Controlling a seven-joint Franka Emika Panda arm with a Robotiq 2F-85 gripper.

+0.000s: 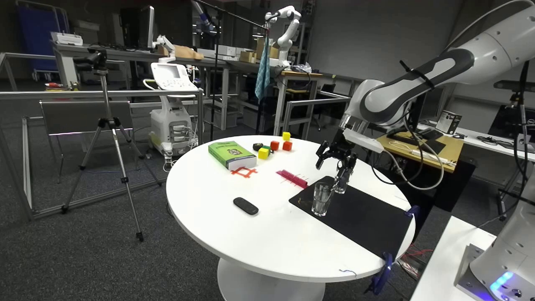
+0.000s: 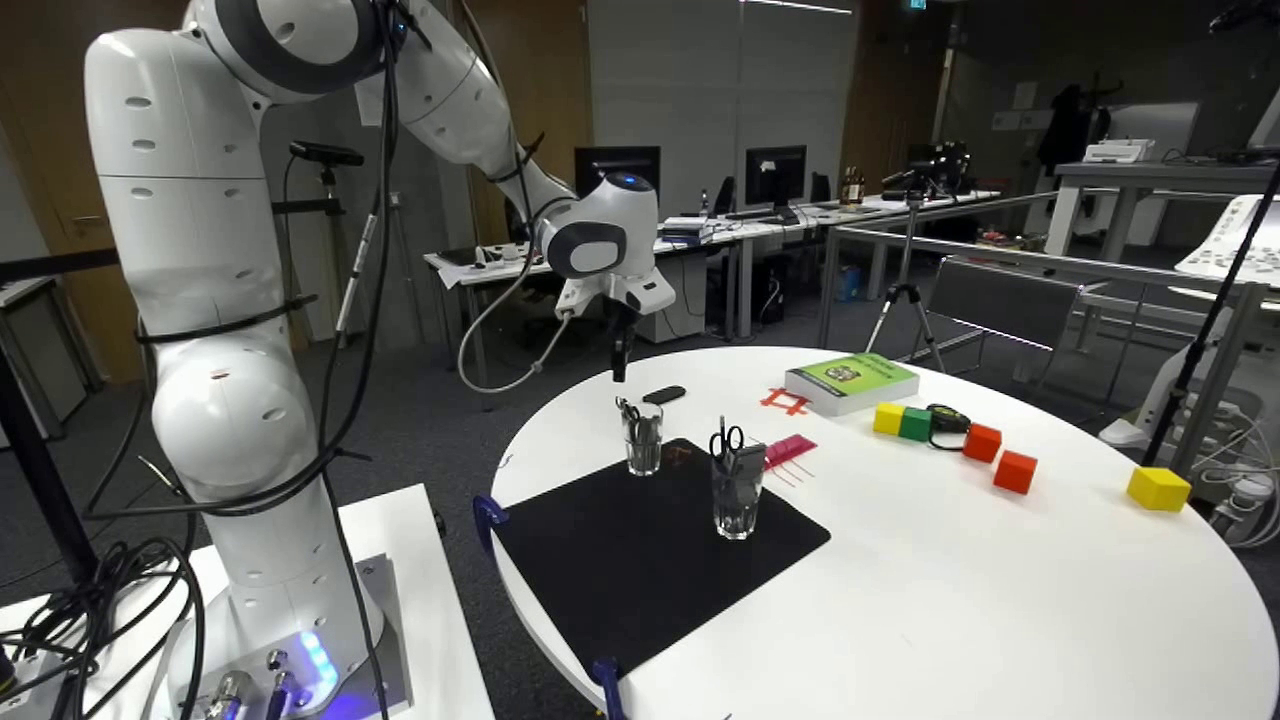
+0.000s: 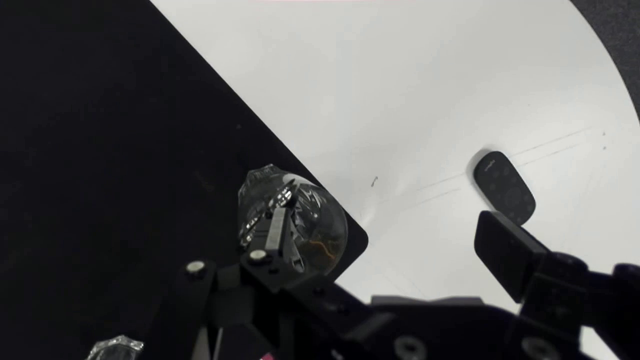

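Note:
My gripper [image 3: 385, 220] is open, with nothing between its fingers. It hangs above the black mat's corner in an exterior view [image 1: 333, 167]. One finger overlaps a clear glass [image 3: 325, 230] in the wrist view; I cannot tell whether they touch. This glass stands upright on the black mat [image 3: 100, 125] and holds metal items; it shows in both exterior views [image 1: 320, 202] [image 2: 643, 450]. A second glass [image 2: 736, 505] on the mat holds black-handled scissors; only its rim [image 3: 117, 345] shows in the wrist view. A dark remote [image 3: 504, 187] lies on the white table beyond the other finger.
A green book [image 1: 232, 154] lies near a red tape outline [image 1: 243, 172]. A pink strip [image 1: 292, 178] lies by the mat. Several coloured cubes [image 2: 981, 443] and a black coiled item [image 2: 946, 419] lie farther off. Blue clamps [image 1: 382, 271] grip the table edge.

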